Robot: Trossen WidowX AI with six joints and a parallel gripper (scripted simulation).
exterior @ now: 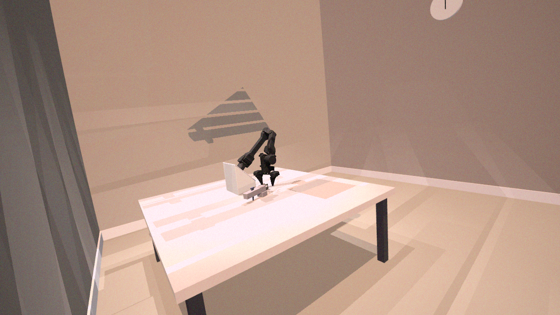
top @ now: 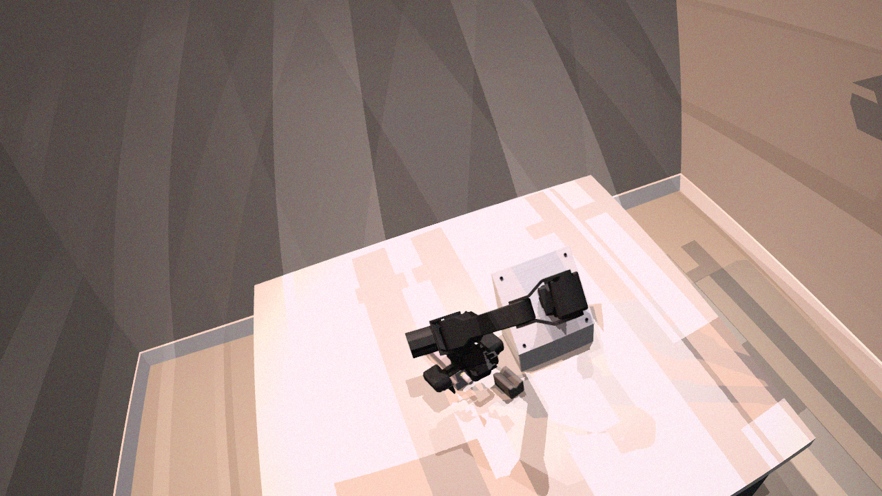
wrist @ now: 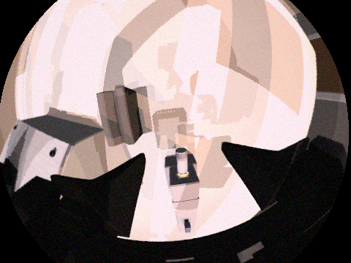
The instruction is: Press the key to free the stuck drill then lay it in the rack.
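Note:
The grey bar-shaped holder [exterior: 250,193] [wrist: 185,210] stands on the table. Its dark end plate [wrist: 176,179] bears the drill [wrist: 182,164], a short silvery cylinder with a dark tip and a brass-coloured ring at its root. The small dark key [wrist: 187,226] sits on the bar's far part. My gripper [top: 473,377] [exterior: 267,185] [wrist: 184,151] is wide open and empty, pointing down, with its fingers on either side of the drill's end. The rack [top: 508,383] [wrist: 126,115], a brownish grooved block, is empty. The arm hides most of the holder in the top view.
The white base block [top: 530,265] [exterior: 235,179] [wrist: 38,158] of the arm stands beside the rack, with a sloping face and dark bolt holes. The table [top: 320,345] [exterior: 219,239] carries strong light and shadow patches. My arm arches over from the base block.

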